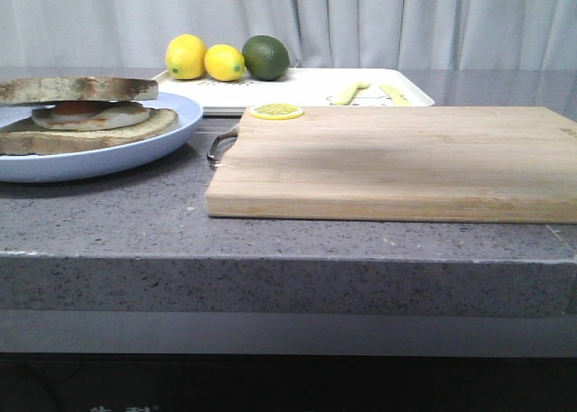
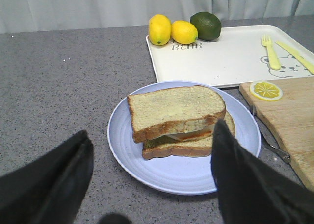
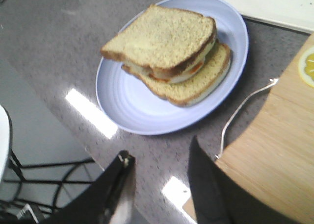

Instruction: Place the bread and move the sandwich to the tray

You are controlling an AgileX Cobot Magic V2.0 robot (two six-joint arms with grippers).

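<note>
The grey speckled surface (image 1: 297, 236) carries a wooden cutting board (image 1: 397, 164) and, behind it, the white tray (image 1: 297, 89) with two lemons (image 1: 186, 56) and an avocado (image 1: 266, 58). The sandwich (image 2: 177, 120), egg between two slices, sits on the pale-blue plate (image 2: 147, 167) left of the board. The left gripper (image 2: 152, 185) and right gripper (image 3: 159, 185) hover near the plate, jaws spread, holding nothing.
</note>
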